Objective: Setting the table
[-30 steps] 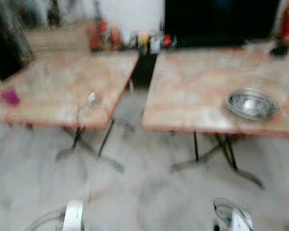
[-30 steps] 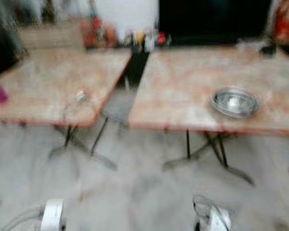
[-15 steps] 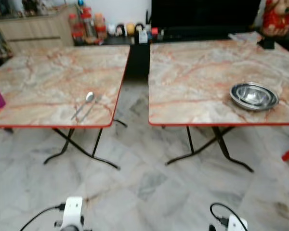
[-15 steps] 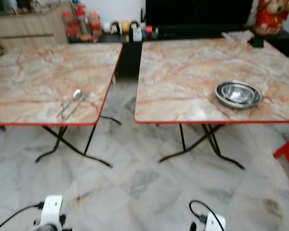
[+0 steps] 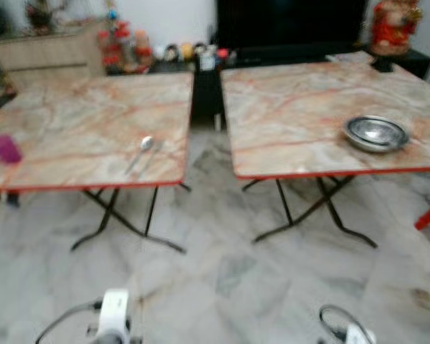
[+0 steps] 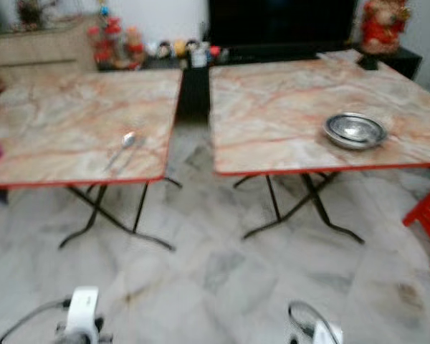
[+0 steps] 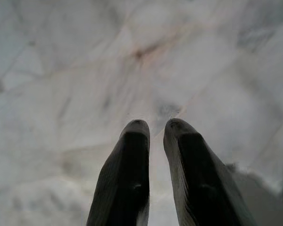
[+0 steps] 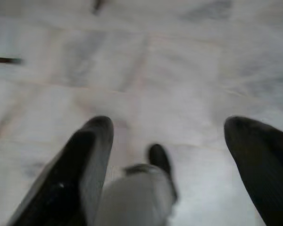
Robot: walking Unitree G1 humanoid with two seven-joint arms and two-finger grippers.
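Note:
Two marble-patterned folding tables with red edges stand ahead. On the left table [image 5: 72, 122] lie a spoon [image 5: 141, 151] near the front right corner and a small magenta cup [image 5: 3, 149] at the left edge. The right table [image 5: 308, 107] carries a stack of steel bowls [image 5: 376, 133] near its front right. Both arms hang low over the floor. My left gripper [image 7: 155, 129] has its two fingers close together with nothing between them. My right gripper [image 8: 169, 129] has its fingers wide apart and holds nothing.
A gap of marble floor [image 5: 208, 215] runs between the tables. A dark cabinet with bottles and jars [image 5: 165, 51] stands behind them, with a wooden sideboard [image 5: 43, 54] at the back left. A red stool [image 6: 426, 222] stands at the right edge.
The whole view has shifted and blurred as the camera moved; the tables now sit a little farther right and the red stool shows more. Nothing on the tables has moved.

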